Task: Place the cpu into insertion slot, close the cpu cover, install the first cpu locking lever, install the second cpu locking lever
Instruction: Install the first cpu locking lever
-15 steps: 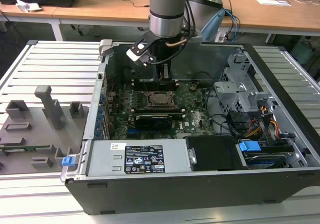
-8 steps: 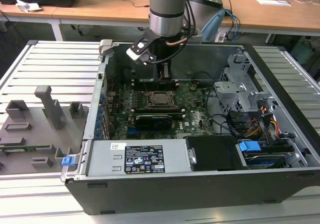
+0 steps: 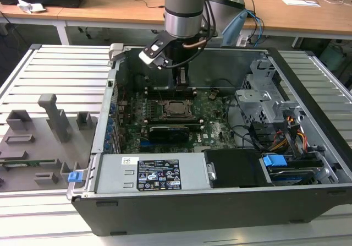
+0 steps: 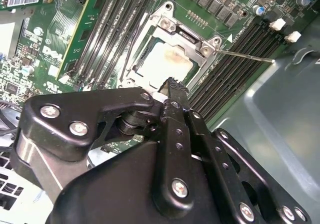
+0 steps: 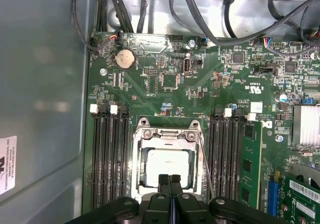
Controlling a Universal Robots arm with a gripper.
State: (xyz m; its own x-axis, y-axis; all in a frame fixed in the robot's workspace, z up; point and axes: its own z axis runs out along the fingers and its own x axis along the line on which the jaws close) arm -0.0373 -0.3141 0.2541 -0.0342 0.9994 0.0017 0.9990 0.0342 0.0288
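A: Where is the cpu (image 3: 177, 109)?

B: Near the centre of the exterior view, on the motherboard (image 3: 214, 119) inside the open computer case (image 3: 220, 210). It lies flat in the insertion slot (image 5: 143, 123), silvery top up. It is square, so no long axis; its edges run parallel to the memory slots (image 5: 107, 154) on either side.

A: And the cpu cover (image 5: 167, 140)?

B: Down flat over the cpu, which shows through the cut-out in both wrist views.

A: Levers?

B: Two thin locking levers (image 5: 206, 166) noted. One's long axis runs along one side of the slot but splays away from the cover; the free end lies over the neighbouring memory slots.

A: State of the gripper (image 3: 182, 85)?

B: It hangs from the arm (image 3: 184, 4) just above the slot in the exterior frame, pointing down into the case. In the first wrist view the fingers (image 5: 163, 181) are pressed together with nothing between them. The tips sit over the cover's edge; contact cannot be judged.

A: Other items?

B: A black expansion card (image 3: 170, 131) just below the slot in the exterior frame; a coin cell (image 5: 125, 58) well apart from the slot.
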